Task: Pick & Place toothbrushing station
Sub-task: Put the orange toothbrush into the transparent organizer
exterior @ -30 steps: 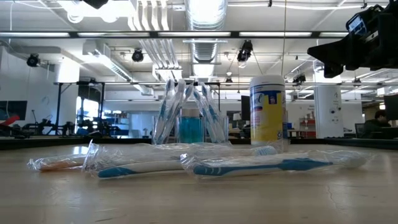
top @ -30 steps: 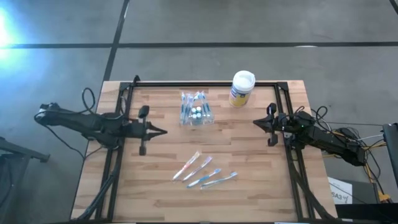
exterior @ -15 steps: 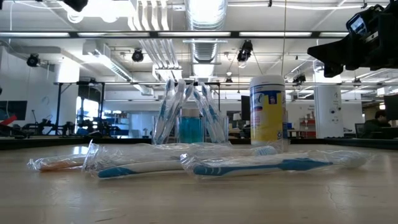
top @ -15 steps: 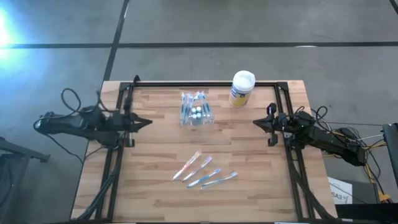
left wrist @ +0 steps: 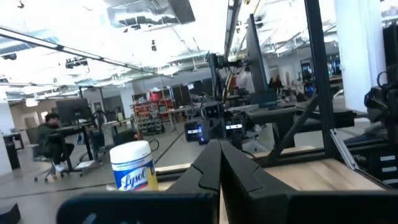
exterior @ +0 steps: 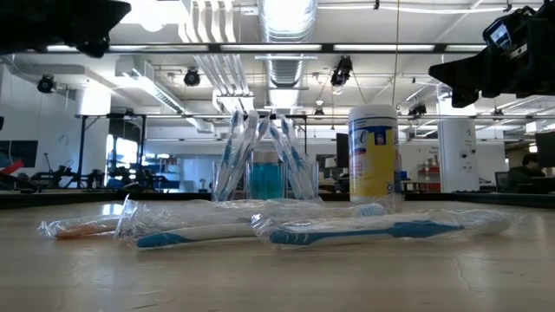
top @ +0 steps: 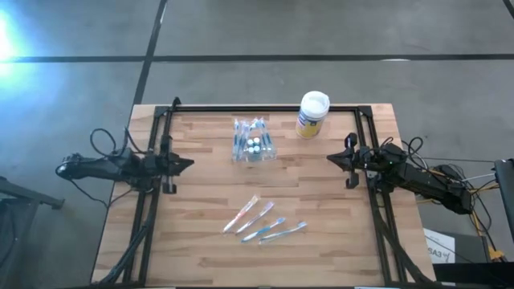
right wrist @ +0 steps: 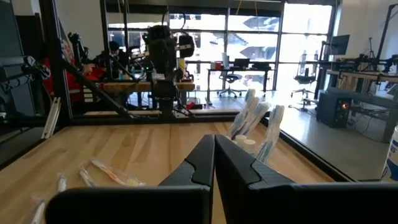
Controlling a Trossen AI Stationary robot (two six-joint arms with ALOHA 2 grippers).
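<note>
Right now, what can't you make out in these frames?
- Toothbrushing station: what it holds is too small in the high view; in the low view the wrapped toothbrushes hide its base.
- Canister: its label is too small in the high view and cut by the left end effector in the left wrist view.
- Right wrist view: the right end effector covers the table directly ahead.
</note>
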